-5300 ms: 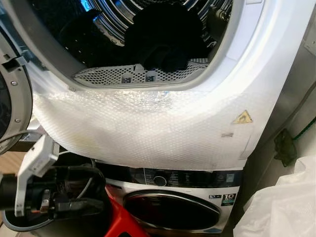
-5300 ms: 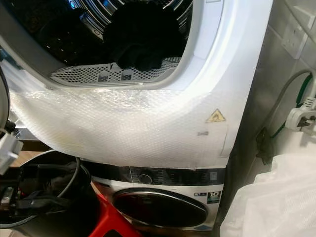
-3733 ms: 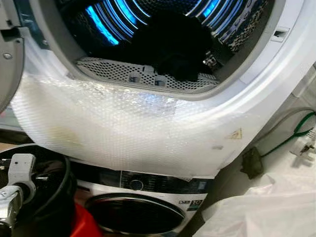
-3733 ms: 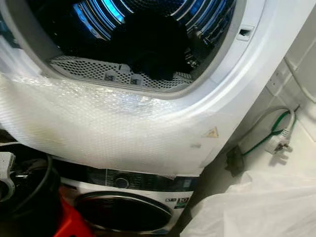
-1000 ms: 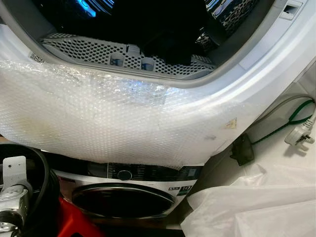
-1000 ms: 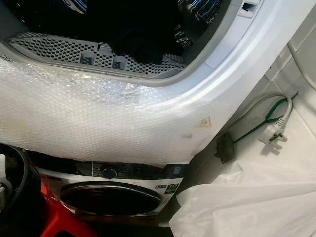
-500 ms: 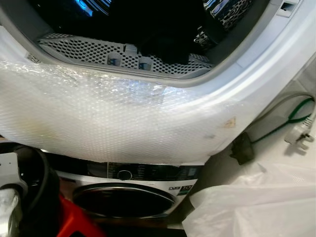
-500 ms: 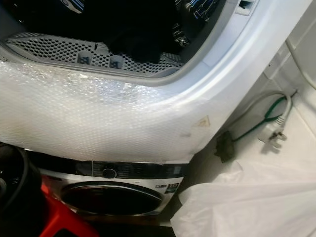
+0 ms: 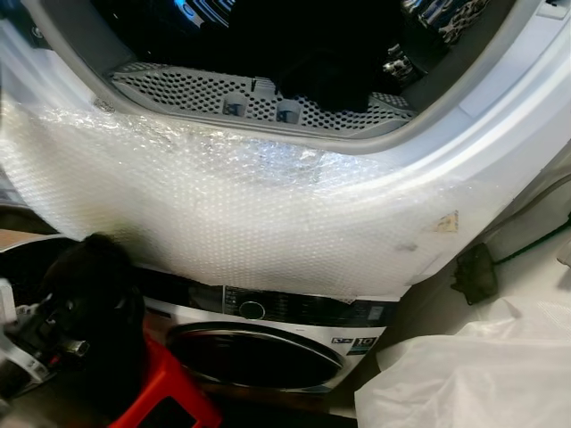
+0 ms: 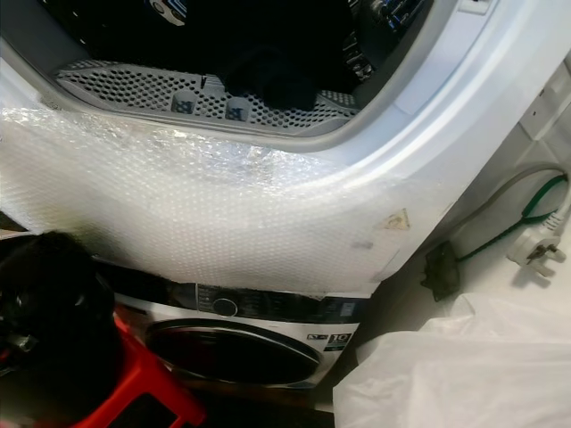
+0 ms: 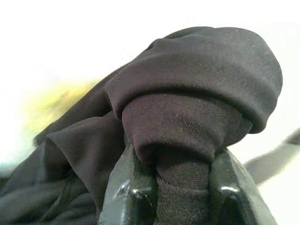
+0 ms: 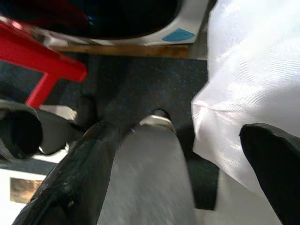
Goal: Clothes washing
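A white front-loading upper machine with its round door opening wide open (image 9: 500,134) takes up the top of the head views, from about 9 o'clock round to 2 o'clock. Its front panel below the opening is covered by a sheet of clear bubble wrap (image 9: 250,214), and a small yellow warning sticker (image 9: 446,221) sits on the panel at about 3 o'clock. Inside the dark drum lies a heap of dark clothes (image 9: 330,53) resting just behind a grey perforated lint grille (image 9: 241,96) at the lip of the opening.

Below it, at about 6 o'clock, stands a second white washing machine with a dark round glass door (image 9: 254,355) and a black control strip with a round dial (image 9: 252,309).

At 4 to 5 o'clock a large crumpled white translucent plastic bag (image 9: 473,374) lies beside the machines. A red plastic stool (image 9: 165,397) stands at 7 o'clock, just in front of the lower machine.

At 8 o'clock the left gripper (image 11: 180,187) holds up a bunched black fabric garment (image 9: 94,294) (its two black fingers (image 11: 129,187) press in on a fold of the cloth from either side, seen in the left wrist view).

The right gripper (image 12: 187,173) hangs over dark speckled flooring (image 12: 140,89), its fingers spread well apart with nothing between them.

A white wall plug on a grey and green cable (image 10: 533,251) lies at 3 o'clock.
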`<state>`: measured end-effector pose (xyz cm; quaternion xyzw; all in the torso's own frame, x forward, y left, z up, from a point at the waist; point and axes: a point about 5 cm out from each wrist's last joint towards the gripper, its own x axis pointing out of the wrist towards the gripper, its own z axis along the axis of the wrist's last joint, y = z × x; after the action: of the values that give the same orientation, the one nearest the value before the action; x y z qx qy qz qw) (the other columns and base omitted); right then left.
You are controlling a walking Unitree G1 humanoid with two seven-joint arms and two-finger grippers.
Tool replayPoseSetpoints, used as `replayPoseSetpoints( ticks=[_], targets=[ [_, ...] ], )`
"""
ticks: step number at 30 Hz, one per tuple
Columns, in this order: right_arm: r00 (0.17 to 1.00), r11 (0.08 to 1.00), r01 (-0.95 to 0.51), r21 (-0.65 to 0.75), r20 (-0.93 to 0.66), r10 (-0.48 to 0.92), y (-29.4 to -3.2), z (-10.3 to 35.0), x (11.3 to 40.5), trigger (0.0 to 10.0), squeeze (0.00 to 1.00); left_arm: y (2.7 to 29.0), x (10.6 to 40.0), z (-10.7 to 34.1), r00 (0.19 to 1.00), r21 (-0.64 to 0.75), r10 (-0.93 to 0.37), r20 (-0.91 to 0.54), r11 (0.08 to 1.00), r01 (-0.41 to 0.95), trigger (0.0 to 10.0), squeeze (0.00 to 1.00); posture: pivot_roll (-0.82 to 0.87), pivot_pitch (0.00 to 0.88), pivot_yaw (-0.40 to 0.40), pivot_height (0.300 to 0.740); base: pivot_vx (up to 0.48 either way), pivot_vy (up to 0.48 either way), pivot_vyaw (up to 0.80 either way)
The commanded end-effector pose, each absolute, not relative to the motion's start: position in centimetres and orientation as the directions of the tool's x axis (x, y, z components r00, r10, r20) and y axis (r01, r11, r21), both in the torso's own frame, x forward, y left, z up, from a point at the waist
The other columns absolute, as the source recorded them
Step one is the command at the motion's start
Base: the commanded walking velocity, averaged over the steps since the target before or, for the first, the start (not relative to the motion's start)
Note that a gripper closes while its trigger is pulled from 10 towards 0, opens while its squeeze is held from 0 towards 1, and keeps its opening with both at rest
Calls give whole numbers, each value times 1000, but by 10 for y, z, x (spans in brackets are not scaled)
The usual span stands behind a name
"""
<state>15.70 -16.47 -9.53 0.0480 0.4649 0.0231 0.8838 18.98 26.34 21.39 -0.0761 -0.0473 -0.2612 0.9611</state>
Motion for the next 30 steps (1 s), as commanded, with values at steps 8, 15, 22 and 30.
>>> replayPoseSetpoints(
  ticks=[8,15,22,30],
  targets=[
    [534,986,121,119,-845,37,-161,-100,148,10000,0,194,205,263,325,-28,-942,85,324,946,0,0,116,65,84,740,0,0,0],
    [534,974,178,139,-845,23,-155,-101,147,10000,0,152,246,275,39,114,-999,-14,37,993,0,0,52,19,131,740,0,0,0],
    [527,966,216,139,-850,5,-155,-102,144,10000,0,143,326,375,305,484,-909,283,410,773,0,0,15,0,152,740,0,0,0],
    [526,967,223,124,-850,-12,-162,-102,142,10000,0,175,366,451,620,414,-477,623,874,256,0,0,22,0,135,740,0,0,0]
  ],
)
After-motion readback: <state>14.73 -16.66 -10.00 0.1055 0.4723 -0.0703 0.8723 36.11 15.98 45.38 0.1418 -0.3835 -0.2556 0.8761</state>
